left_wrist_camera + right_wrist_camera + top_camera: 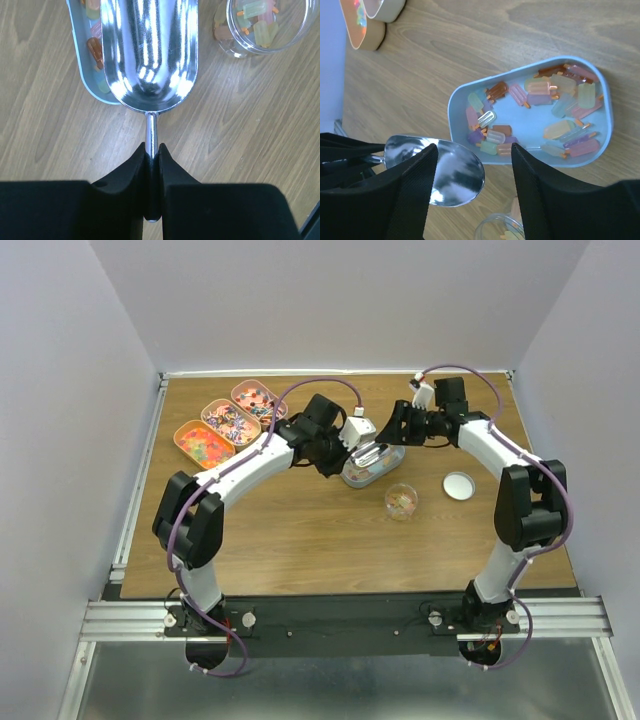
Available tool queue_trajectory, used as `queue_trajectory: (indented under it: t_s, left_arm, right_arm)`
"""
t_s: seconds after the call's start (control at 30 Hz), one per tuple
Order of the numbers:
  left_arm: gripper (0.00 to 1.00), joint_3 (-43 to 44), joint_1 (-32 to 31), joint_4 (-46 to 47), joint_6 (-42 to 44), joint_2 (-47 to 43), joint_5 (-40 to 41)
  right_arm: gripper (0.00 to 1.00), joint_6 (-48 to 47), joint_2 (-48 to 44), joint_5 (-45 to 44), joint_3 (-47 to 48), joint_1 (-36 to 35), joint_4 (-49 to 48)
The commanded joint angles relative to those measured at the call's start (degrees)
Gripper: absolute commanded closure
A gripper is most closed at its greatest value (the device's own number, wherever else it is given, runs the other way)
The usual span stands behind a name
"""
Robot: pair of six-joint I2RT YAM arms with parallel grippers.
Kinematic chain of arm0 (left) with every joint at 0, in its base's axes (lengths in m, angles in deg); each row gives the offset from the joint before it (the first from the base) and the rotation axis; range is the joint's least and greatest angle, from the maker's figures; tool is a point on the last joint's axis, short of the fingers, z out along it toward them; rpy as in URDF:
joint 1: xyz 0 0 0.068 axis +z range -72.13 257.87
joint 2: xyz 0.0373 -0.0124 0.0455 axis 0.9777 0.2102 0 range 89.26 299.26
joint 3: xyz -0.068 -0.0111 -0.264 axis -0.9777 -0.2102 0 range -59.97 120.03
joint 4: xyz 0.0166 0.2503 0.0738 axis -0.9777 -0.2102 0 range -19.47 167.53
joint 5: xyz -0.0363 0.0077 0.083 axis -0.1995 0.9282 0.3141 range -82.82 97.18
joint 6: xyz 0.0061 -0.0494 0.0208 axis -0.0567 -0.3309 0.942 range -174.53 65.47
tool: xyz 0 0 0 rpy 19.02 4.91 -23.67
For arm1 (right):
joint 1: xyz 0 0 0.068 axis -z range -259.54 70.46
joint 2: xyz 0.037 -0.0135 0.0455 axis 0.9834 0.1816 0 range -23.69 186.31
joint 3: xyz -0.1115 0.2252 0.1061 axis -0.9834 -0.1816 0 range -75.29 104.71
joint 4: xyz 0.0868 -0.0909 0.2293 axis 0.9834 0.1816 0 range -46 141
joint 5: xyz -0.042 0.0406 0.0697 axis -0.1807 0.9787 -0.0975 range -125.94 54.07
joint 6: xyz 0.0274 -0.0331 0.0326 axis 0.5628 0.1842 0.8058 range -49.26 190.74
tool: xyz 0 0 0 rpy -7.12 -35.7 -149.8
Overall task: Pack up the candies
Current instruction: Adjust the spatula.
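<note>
The candies (pixel 540 95) are small pastel popsicle-shaped sweets lying in a light blue oval tin (pixel 451 107) at mid-table. More candies (pixel 257 20) sit in a clear round jar (pixel 402 502) just in front of that tin. My left gripper (pixel 151 150) is shut on the thin handle of a silver metal scoop (pixel 149 50). The scoop's bowl looks empty and hangs over the tin's edge (pixel 82 80). My right gripper (pixel 475 155) is open above the near rim of the tin, holding nothing. The scoop (pixel 447 175) shows partly behind its left finger.
Three oval tins (pixel 228 422) of mixed sweets stand in a row at the back left. The jar's round white lid (pixel 459 485) lies flat to the right of the jar. Both arms meet over the blue tin (pixel 372 468).
</note>
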Motion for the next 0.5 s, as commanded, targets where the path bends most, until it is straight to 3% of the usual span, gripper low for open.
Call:
queue_trajectory:
  t_s: [0.0, 0.47]
  left_arm:
    - [1.00, -0.6, 0.4, 2.9, 0.8, -2.7, -2.6]
    - [1.00, -4.7, 1.5, 8.4, -0.1, -6.8, -3.1]
  right_arm:
    - [0.35, 0.1, 1.8, 4.7, -1.8, 0.6, -0.3]
    - [0.54, 0.3, 2.8, 6.4, -3.0, 1.3, -0.7]
